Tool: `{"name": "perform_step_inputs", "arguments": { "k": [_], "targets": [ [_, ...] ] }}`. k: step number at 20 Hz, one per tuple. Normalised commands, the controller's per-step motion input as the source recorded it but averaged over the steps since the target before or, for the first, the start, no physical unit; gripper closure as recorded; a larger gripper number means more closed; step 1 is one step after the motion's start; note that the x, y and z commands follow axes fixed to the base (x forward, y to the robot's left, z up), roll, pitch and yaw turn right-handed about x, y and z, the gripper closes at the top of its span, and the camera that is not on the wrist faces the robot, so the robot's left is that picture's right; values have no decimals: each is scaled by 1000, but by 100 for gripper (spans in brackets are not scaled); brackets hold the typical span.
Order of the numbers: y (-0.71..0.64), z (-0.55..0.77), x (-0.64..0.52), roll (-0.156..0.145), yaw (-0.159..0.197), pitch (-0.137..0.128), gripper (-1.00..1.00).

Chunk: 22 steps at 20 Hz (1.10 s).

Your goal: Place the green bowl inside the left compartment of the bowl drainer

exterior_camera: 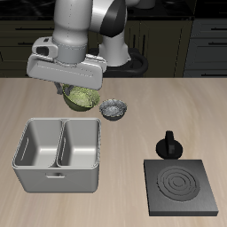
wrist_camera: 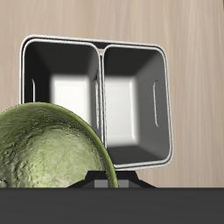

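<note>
Upper left of the frame: gripper [exterior_camera: 78, 87] clamped on green bowl [exterior_camera: 81, 97], aloft behind the bowl drainer [exterior_camera: 58, 177]. Advice: carry forward over the left compartment [exterior_camera: 40, 146], level, clear the dividing wall, then lower.

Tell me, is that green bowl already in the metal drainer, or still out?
Still out. The green bowl hangs in the gripper above the table behind the bowl drainer, whose two compartments both show bare in the wrist view.
</note>
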Motion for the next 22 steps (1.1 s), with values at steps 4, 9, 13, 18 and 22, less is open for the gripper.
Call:
{"name": "perform_step_inputs", "arguments": {
  "k": [4,9,13,18,22],
  "targets": [
    [-45,-183,84,-35,14,39,100],
    [42,-214,95,-5,40,31,100],
    [162,-265,104,9,50,33,100],
    [31,-126,47,0,11,19,100],
    [-62,-158,-27,-31,5,21,100]
  ]
}}
